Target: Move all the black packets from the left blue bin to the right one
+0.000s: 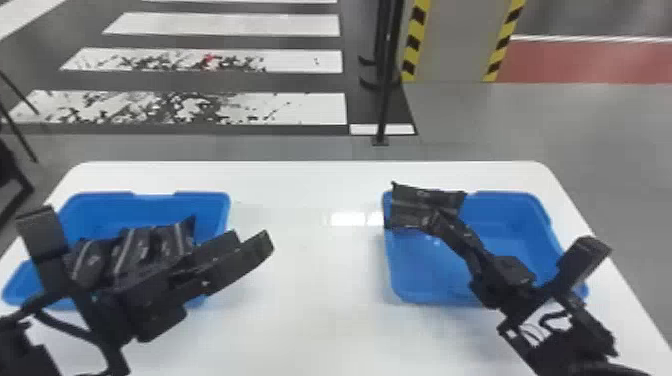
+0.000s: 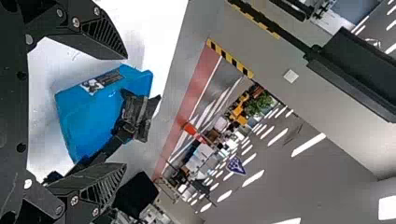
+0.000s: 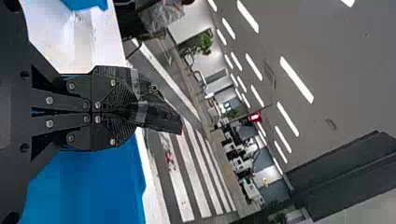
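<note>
In front of you is one white table (image 1: 310,320) with two blue bins, one left bin (image 1: 100,200) and one right bin (image 1: 420,275). You have two grippers, the left gripper (image 1: 252,238) and the right gripper (image 1: 436,219). You can count at least three black packets (image 1: 175,240) in the left bin, and one held packet (image 1: 410,202). Beyond stands one pillar (image 1: 452,40) with two hazard-striped edges.

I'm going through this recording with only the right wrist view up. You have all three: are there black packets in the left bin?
Observer: Yes, the head view shows several black packets inside the left bin.
Operator: And where is the packet in the right gripper relative to the right bin?
Observer: In the head view, that held packet overlaps the far left corner of the right bin, the corner on the robot's own left.
</note>
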Controlling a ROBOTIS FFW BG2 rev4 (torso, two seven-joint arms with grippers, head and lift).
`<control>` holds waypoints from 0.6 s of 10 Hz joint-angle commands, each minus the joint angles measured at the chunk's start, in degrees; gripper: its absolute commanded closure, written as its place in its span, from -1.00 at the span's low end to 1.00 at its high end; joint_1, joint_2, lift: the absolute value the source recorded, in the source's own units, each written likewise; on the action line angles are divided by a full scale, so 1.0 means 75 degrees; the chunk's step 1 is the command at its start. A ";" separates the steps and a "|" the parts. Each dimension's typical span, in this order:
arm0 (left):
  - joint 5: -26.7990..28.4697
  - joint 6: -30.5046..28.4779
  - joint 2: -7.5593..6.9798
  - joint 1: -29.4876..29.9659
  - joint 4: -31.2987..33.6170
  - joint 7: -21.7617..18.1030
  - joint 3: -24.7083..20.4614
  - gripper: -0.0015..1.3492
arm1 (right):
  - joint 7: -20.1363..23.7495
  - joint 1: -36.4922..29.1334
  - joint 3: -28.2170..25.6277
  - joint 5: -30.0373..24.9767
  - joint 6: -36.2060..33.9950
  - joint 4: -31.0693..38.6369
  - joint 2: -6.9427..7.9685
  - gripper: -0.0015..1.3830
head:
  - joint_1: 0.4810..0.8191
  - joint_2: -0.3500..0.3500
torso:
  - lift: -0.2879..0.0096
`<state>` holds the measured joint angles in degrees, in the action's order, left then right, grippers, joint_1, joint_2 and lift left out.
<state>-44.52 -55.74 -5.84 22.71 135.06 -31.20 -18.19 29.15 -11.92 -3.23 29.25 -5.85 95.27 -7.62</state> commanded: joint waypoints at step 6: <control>0.0314 -0.0011 0.0087 0.0103 0.0020 0.0035 -0.0652 -0.64 | -0.0793 -0.1354 -0.0757 -0.1478 0.0236 0.1612 0.0325 -0.82 | 0.27 -0.24 | -0.10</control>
<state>-42.58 -55.82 -5.23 23.43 135.21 -30.94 -22.51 23.26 -20.01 -8.41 19.45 -4.59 104.71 -5.69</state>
